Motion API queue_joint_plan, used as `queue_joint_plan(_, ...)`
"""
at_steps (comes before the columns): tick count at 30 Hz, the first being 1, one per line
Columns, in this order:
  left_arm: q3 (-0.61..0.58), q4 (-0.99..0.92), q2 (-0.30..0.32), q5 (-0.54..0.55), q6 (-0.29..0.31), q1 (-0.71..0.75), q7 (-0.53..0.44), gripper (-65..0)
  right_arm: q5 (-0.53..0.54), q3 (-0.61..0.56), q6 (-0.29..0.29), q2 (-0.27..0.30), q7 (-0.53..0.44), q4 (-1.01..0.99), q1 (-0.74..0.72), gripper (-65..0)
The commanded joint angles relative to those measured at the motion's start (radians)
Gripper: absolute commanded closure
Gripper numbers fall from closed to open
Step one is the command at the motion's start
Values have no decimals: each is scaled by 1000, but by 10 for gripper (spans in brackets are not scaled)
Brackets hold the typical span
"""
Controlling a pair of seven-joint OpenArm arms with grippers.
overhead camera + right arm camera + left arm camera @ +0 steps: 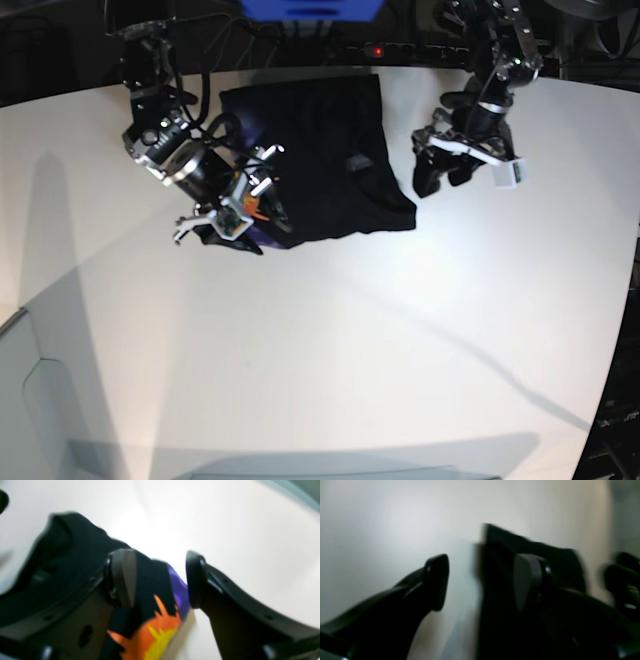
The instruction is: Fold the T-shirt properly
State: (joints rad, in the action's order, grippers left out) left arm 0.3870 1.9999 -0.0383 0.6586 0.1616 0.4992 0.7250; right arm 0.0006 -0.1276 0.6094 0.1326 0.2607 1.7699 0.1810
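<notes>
The T-shirt [320, 150] lies as a dark, partly folded bundle at the far side of the white table [330, 340], toward twelve o'clock from the table's middle. From overhead it reads as mostly black, roughly rectangular, its long axis running from the far edge toward the near side, with a pointed flap sticking out at about four o'clock. Up close, the right wrist view shows the print: orange and yellow spikes with a purple band along the cloth's edge [160, 620].

The right gripper [161, 580] hangs over that printed edge, jaws spread wide, gripping nothing. The left gripper [481, 582] is likewise wide apart and empty, just beside the shirt's three o'clock side.
</notes>
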Motion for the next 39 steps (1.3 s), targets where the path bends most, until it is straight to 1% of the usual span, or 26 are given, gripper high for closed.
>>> queue_joint_plan(1, -35, 22, 2, 34, 5, 14, -15, -394, 16, 12, 11, 0, -27, 3, -7, -323)
queue_joint_plan(3, -116, 22, 19, 74, 5, 32, -15, -394, 16, 33, 11, 0, -27, -18, -4, -323)
queue_joint_plan(6, -222, 22, 76, 89, 3, 69, -17, -394, 16, 53, 11, 0, -27, -35, -4, -323)
queue_joint_plan(10, -260, 15, 117, 79, 2, 109, -17, -394, 14, 62, 11, 0, -21, -35, -4, -323)
queue_joint_plan(13, -245, 12, 117, 30, 2, 137, -15, -394, 14, 62, 11, 2, -19, -35, -4, -323)
queue_joint_plan(17, -164, 12, 117, -63, 2, 152, -15, -394, 14, 62, 11, 2, -19, -35, -4, -323)
queue_joint_plan(24, 2, 17, 117, -66, 3, 174, -15, -393, 14, 62, 11, 2, -18, -35, -4, -323)
queue_joint_plan(32, 117, 14, 111, -64, 3, 180, -15, -393, 14, 64, 11, 0, -18, -35, -4, -323)
queue_joint_plan(33, 123, 15, 108, -56, 3, 180, -15, -393, 14, 65, 11, 0, -18, -34, -4, -323)
queue_joint_plan(35, 120, 15, 108, -7, 3, 177, -15, -393, 14, 65, 11, 0, -18, -26, -4, -323)
queue_joint_plan(37, 111, 17, 108, 76, 3, 152, -15, -393, 14, 67, 11, 0, -18, -14, 8, -323)
queue_joint_plan(39, 76, 17, 107, 149, 2, 131, -15, -393, 14, 79, 11, -1, -21, 3, 24, -323)
